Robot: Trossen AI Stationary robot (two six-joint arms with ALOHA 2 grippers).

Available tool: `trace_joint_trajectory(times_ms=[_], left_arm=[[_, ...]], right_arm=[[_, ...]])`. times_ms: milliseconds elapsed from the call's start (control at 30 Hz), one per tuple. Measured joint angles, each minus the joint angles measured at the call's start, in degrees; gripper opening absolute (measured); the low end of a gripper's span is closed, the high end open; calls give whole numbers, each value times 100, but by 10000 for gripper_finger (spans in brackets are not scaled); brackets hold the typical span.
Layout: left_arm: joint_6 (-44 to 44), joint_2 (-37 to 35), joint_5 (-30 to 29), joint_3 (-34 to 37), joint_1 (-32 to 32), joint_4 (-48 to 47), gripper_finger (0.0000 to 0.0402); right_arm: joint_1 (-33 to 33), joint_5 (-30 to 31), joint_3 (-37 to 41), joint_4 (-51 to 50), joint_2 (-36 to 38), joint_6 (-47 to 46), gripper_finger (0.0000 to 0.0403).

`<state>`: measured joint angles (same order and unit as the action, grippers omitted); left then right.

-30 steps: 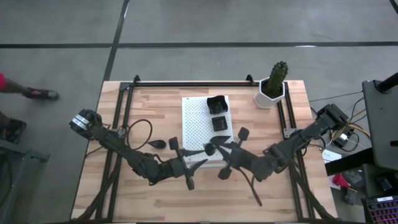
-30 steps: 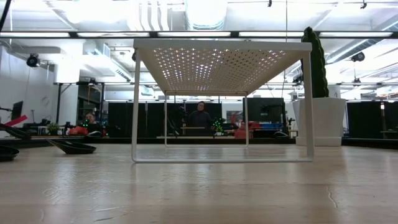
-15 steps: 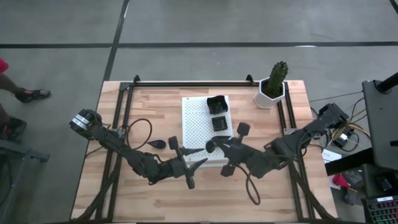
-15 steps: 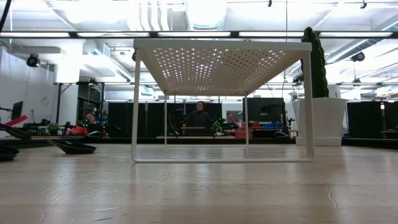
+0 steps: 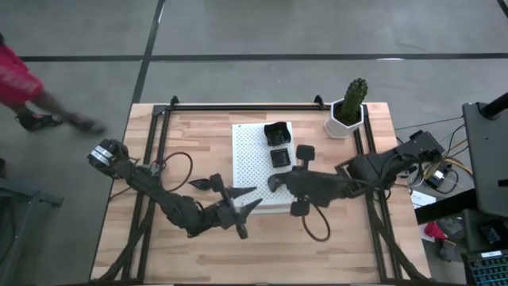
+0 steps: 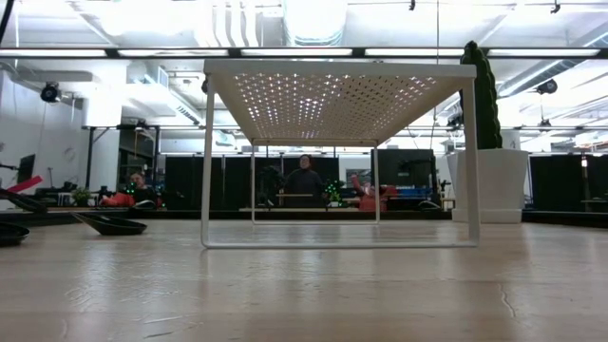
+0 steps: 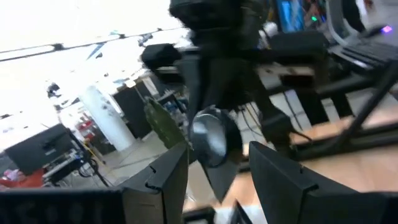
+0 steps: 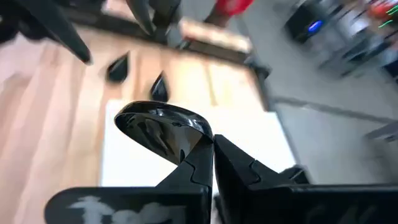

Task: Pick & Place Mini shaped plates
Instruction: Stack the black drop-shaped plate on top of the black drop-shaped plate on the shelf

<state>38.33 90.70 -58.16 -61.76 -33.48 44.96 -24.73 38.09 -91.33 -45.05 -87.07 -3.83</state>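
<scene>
While left claw (image 5: 242, 208) gapes, right claw (image 5: 274, 184) pinches mini plate (image 8: 163, 127) over board's (image 5: 250, 155) front edge.

On the worktop (image 5: 198, 155), a perforated board (image 5: 252, 163) stands raised on thin legs near the middle, with two small plates (image 5: 277, 133) on its right side, one behind the other, and a potted cactus (image 5: 347, 111) beyond its far right corner. Left of the board lie two more small dishes (image 5: 198, 183) on the worktop near the left gripper (image 5: 242, 208), which sits by the board's front left corner. The right gripper (image 5: 279, 183) reaches over the board's front right part from the right, its fingers (image 8: 214, 165) closed on a glossy dish (image 8: 163, 130).
</scene>
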Motion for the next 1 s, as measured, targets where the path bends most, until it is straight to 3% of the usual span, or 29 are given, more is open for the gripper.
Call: trace_joint_trajectory(times_ms=[200,500,700,933,1000], left_arm=[[-945,0,-21,9,-154,-728,172],[-3147,-210,145,13,-200,-2462,172],[-4841,-548,1518,15,-161,-3765,172],[-5089,-702,2028,17,-187,-4298,172],[-5298,-777,2139,17,-189,-4561,172]], right_arm=[[623,-1596,-234,-984,-86,85,8],[1294,-2736,-966,-2390,-612,640,8],[1584,-3085,-1821,-3220,-1222,986,8],[1876,-3304,-3079,-4525,-2252,1335,8],[1923,-3395,-3303,-4474,-2458,1454,8]])
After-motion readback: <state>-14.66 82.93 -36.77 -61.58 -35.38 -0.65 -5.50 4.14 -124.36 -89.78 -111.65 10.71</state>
